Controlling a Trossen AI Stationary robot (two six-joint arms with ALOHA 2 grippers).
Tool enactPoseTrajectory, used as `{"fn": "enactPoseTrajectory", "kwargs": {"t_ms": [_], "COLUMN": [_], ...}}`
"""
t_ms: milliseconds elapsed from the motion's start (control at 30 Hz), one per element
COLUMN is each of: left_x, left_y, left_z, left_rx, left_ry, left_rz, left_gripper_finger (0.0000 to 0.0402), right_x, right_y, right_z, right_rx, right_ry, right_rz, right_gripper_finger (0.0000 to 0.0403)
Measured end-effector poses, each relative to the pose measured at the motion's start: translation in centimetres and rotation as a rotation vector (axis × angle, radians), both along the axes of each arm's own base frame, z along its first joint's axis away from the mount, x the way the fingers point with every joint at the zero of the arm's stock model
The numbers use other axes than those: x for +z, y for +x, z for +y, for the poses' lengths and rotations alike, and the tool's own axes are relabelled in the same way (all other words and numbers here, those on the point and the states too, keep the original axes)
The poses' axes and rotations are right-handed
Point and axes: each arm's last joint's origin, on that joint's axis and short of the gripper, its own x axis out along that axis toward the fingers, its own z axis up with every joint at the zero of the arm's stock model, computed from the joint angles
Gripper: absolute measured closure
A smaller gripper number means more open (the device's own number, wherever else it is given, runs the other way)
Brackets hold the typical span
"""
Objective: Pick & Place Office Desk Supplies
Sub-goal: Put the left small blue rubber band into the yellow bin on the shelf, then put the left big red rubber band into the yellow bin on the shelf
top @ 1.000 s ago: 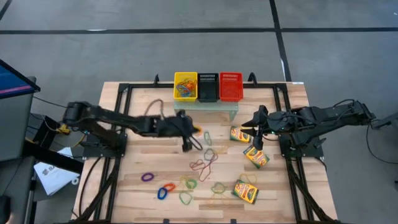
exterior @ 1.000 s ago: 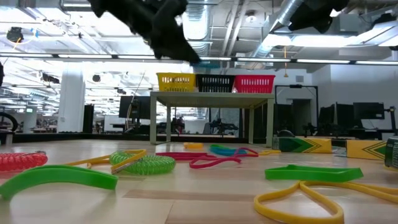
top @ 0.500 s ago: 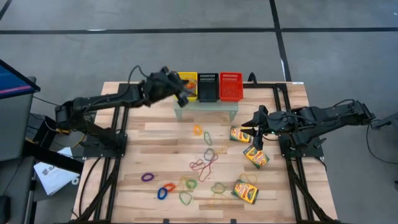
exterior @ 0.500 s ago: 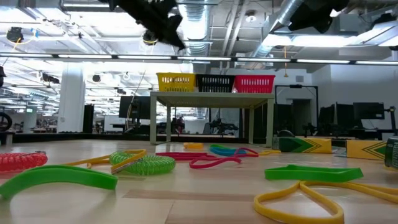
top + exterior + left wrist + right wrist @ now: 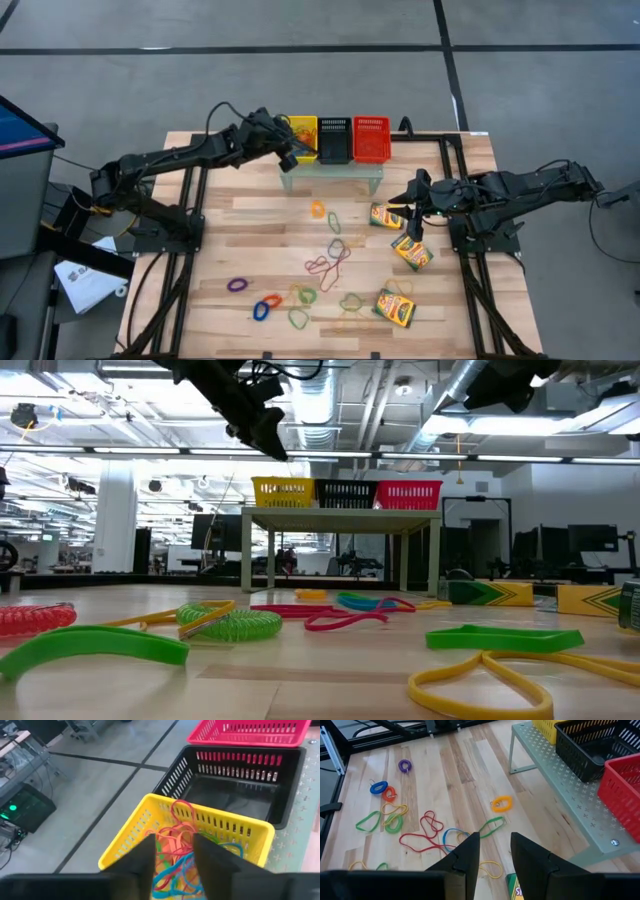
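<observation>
Left hand parted and empty over the yellow basket, rubber bands lying just below its fingers, right hand slightly parted, empty, above the counter.

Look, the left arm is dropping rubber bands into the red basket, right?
Not quite. The left end effector is over the yellow basket, where the rubber bands lie. The red basket sits two places along. The left wrist view shows it.
</observation>
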Motion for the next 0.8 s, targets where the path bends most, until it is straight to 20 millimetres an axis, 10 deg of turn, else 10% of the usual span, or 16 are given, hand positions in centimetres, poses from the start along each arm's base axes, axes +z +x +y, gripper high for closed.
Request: {"fn": "enactPoseTrajectory", "kwargs": {"t_ms": [267,533,800], "left_x": [-0.4,-1.2,-6.6], "left_y": [1.4,3.8,7.7], "left_z": [-4.0,-13.0,-16.0], "left_rx": [-0.167,-0.542,-0.58], "left_ry": [-0.064,-0.123,-0.251], "left_rz": [0.018,0.017,0.061], "left_gripper_finger": [0.0138,0.0157,0.0147], "right_x": [0.0,0.0,0.0], "right_y": [0.0,0.0,0.0], "right_z": [0.0,0.0,0.0], "right_rx": [0.0,0.005,-0.003], "right_ry": [0.0,-0.007,0.004], "right_rz": [0.0,0.001,0.001], "right_gripper_finger": [0.0295,0.0295,0.0295]}}
